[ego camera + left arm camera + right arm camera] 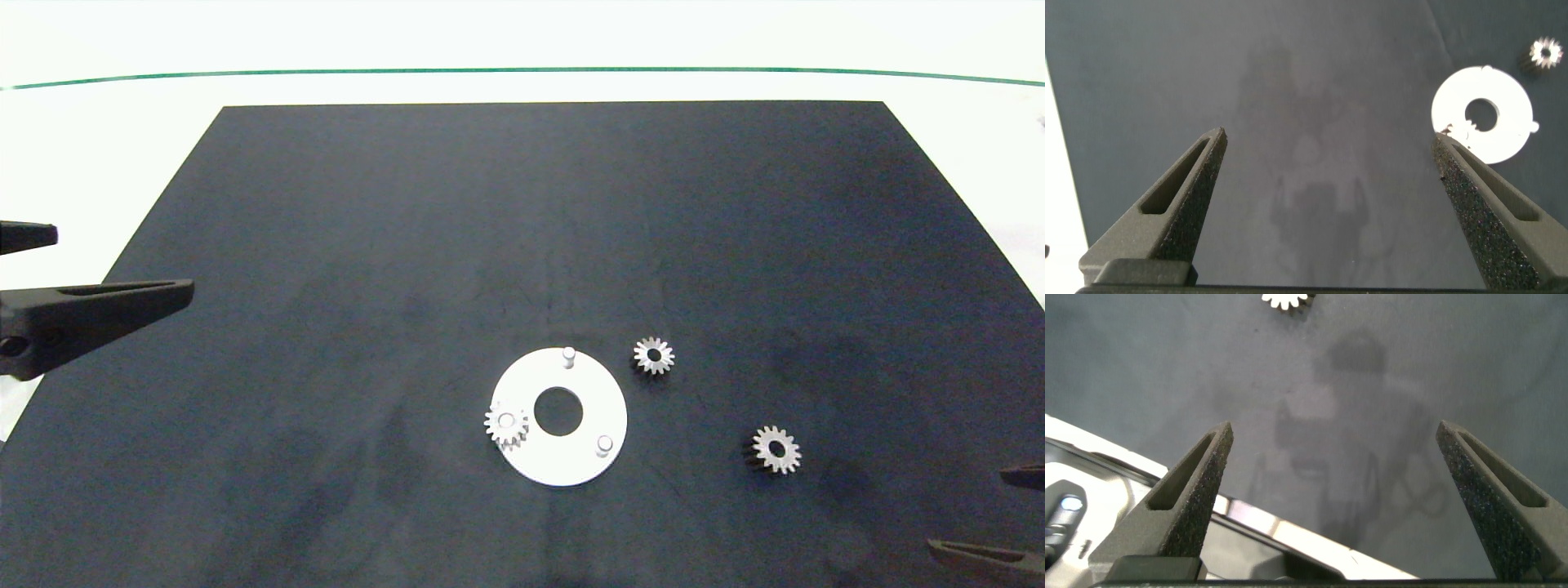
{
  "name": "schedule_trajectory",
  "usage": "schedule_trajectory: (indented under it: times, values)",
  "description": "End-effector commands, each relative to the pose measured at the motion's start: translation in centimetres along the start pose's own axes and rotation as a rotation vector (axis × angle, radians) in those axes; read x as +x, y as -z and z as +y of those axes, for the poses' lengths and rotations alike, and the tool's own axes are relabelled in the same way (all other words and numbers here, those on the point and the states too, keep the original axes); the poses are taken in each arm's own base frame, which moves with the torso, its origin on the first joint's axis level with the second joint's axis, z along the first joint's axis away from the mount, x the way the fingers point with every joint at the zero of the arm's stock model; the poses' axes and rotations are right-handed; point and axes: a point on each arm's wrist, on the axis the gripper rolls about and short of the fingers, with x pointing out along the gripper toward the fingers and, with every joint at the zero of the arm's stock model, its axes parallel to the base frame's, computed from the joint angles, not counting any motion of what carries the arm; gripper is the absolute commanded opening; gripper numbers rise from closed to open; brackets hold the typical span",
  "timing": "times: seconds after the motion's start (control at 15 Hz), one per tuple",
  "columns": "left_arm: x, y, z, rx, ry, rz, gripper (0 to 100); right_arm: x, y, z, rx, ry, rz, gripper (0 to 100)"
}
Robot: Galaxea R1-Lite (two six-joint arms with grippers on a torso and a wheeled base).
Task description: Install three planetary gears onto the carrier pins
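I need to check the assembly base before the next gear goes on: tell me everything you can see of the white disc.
The white disc is a flat, matte ring with a large round centre hole, lying flat on the dark mat. Three short pale pins stand on it: two bare, the third carrying a silver gear that overhangs its edge. Neither gripper touches it.

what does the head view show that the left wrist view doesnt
Only the head view shows the second loose gear and the right tool. Only the left wrist view shows the left tool wide open, close up. Both share the white disc, the nearer loose gear and the dark mat.
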Motion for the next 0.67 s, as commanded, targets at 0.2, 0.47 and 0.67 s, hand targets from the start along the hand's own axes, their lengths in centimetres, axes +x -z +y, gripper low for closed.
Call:
schedule_trajectory:
  times: [0.2,0.47,0.67]
  values:
    - [-1.5,0.4,0.6,-0.024,-0.017,-0.065,100,4.0,-2.2,-1.1,-0.091,0.024,0.075,100]
    - [-2.0,0.5,0.8,-0.03,-0.026,-0.081,100,6.3,-3.3,-1.4,-0.195,0.004,0.104,100]
    - [-2.1,1.0,0.8,-0.028,-0.027,-0.075,100,8.2,-4.0,-1.2,-0.212,-0.042,0.093,100]
